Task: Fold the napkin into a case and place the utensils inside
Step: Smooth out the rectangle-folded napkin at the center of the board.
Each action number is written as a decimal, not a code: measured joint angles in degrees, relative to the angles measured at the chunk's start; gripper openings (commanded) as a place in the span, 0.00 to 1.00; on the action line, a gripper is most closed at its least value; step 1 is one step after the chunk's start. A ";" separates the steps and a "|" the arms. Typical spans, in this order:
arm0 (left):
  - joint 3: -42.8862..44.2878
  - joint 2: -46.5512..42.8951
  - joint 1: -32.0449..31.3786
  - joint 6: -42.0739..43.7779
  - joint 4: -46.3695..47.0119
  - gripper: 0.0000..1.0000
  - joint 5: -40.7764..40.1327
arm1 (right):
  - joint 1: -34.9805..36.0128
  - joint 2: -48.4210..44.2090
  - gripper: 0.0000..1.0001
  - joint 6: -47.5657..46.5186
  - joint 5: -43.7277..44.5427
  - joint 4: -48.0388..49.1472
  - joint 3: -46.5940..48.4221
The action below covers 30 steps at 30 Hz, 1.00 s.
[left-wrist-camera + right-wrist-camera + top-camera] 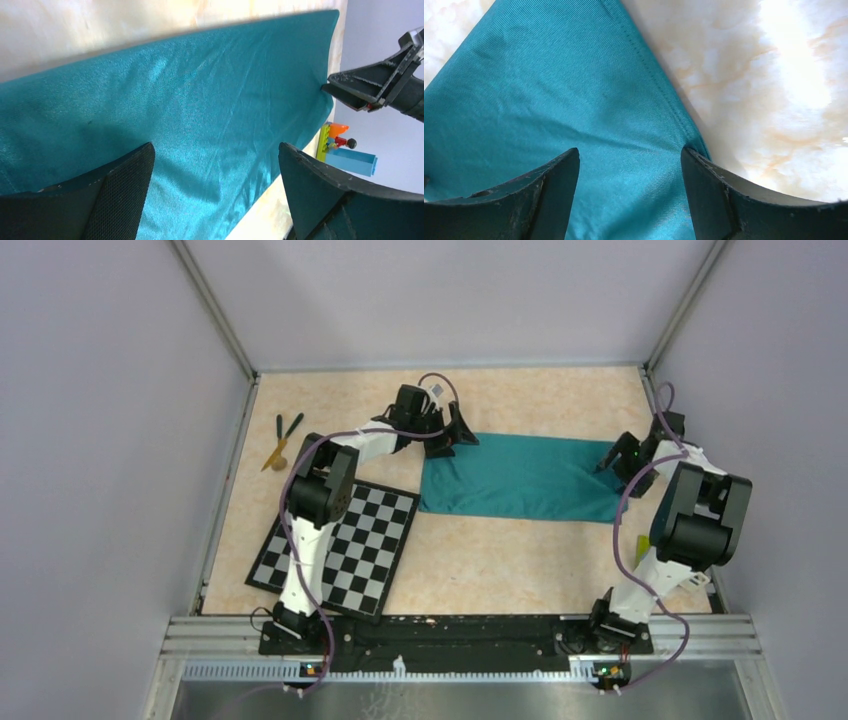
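The teal napkin [520, 478] lies flat as a wide oblong band in the middle of the table. My left gripper [455, 430] is open over its far left corner. In the left wrist view the cloth [200, 100] fills the space between the two spread fingers [125, 185]. My right gripper [612, 458] is open at the napkin's right edge. In the right wrist view its fingers [709, 185] straddle a hemmed corner of the cloth [574, 90], one finger at the hem. The utensils [282, 438], two with dark green handles and tan heads, lie at the far left, away from both grippers.
A black-and-white checkerboard mat [335, 545] lies at the front left, under the left arm. Toy blocks [345, 147] stand by the right wall beyond the napkin's end. Grey walls close the table on three sides.
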 measured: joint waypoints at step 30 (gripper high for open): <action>-5.14 -4.52 -3.34 -2.99 -1.84 0.99 -4.74 | -0.59 -2.78 0.71 -4.55 15.34 -10.60 2.47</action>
